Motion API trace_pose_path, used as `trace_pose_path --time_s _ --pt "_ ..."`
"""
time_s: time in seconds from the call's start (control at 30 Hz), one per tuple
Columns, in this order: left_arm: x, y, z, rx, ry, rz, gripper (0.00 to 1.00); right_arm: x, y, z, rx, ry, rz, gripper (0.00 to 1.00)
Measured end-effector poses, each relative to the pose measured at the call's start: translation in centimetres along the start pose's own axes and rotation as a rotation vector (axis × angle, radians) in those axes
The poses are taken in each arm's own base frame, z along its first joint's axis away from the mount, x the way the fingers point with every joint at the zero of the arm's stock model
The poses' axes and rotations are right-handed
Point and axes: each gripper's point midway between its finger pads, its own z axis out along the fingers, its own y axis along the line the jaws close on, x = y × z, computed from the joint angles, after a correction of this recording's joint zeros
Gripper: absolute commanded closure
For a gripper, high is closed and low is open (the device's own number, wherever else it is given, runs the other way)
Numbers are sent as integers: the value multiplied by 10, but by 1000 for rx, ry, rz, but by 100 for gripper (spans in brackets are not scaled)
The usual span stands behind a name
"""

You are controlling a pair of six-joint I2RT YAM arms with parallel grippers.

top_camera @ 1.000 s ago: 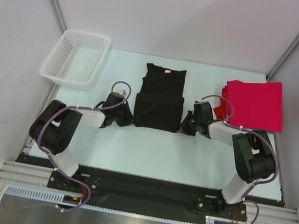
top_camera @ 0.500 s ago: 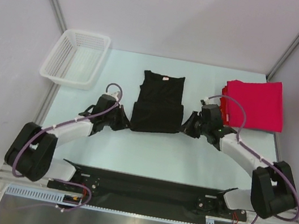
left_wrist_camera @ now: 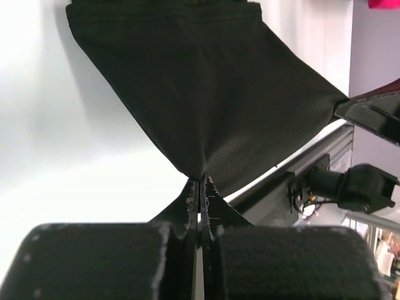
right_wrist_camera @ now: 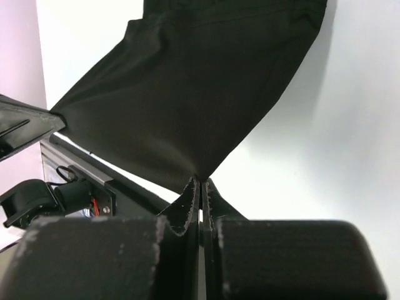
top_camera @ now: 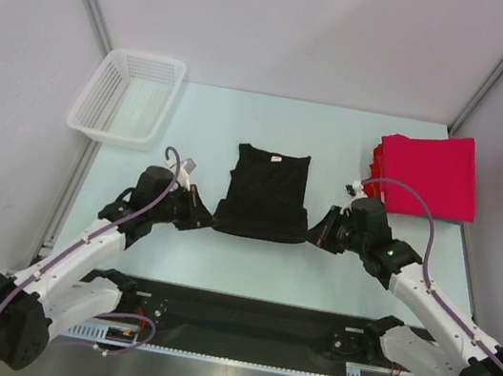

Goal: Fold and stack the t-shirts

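While the black t-shirt lies in the middle of the pale table, collar toward the far side, both arms reach in low from the near edge and meet it at its near hem. The left end effector is clenched on the shirt's near-left corner. In the left wrist view its 2 fingers are pressed together with a point of black cloth pinched between them. The right end effector is likewise clenched on the near-right corner, and the right wrist view shows the same tight pinch on a peak of dark fabric.

From each wrist camera the cloth fans out from the grasped corner, and the hem runs in a straight, taut line across to the other arm's fingers. The near part of the shirt looks raised off the table there, while the collar end rests flat on it. From above the garment reads as a compact, roughly square shape, slightly wider at the near hem than at the shoulders.

The red t-shirts sit as 1 folded pile at the far-right of the table, well apart from the black shirt. A white mesh basket stands at the far-left corner.
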Motion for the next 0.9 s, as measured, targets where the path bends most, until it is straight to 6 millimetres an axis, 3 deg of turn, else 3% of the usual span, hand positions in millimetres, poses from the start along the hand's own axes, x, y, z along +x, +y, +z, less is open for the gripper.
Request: trace_pose_path --time_s 0.13,0.27,0.5,0.67,0.9 --pt "-1 -4 0 -5 36 -9 100 -2 -3 -2 27 15 11 100" --pt "-17 -14 2 -8 31 -9 100 -27 -1 3 56 5 31 100" --pt "-69 -27 14 -22 -17 -18 100 -86 1 19 74 -40 56 100" --pt "-102 -17 36 -58 -22 -51 100 -122 -6 44 90 -31 64 100" --pt "-158 -3 69 -93 -46 -93 100 -157 -27 82 103 -5 99 100"
